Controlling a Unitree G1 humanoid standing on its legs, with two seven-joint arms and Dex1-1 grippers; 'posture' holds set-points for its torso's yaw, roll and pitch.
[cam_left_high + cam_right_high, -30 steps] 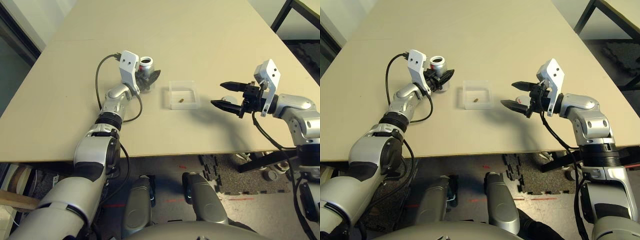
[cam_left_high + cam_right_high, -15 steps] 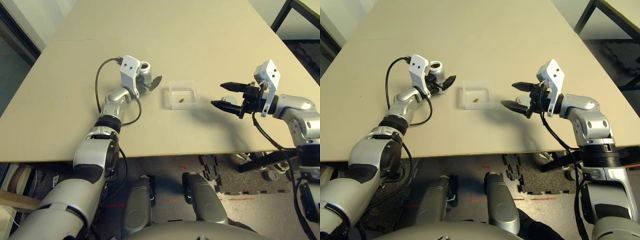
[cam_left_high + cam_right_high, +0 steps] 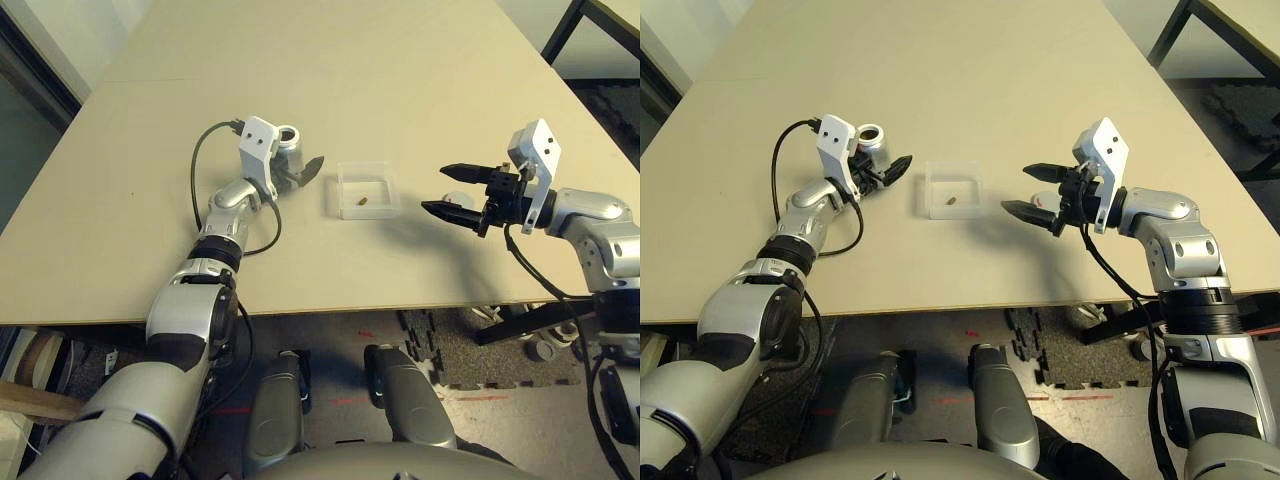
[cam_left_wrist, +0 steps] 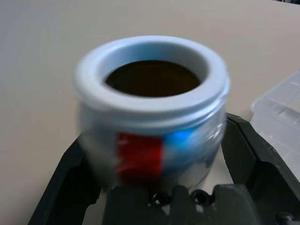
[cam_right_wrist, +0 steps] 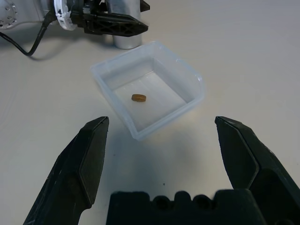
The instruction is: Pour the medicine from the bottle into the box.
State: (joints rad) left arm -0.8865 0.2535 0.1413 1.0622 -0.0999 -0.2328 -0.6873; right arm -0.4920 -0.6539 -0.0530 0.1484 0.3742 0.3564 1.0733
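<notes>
A: Head pair, high, facing forward and down; table (image 3: 420, 90) spans the upper frame, both arms rising from the lower corners.

B: Left wrist camera?

A: Very close, level, the bottle (image 4: 152, 108) dead centre, a corner of the box (image 4: 281, 105) at right edge.

B: Right wrist?

A: Farther back, angled down; box centre, bottle top. Shared: box and bottle.

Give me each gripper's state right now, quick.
Left gripper: open, fingers standing either side of the bottle, not clamped on it.
Right gripper: open, empty, facing the box.
</notes>
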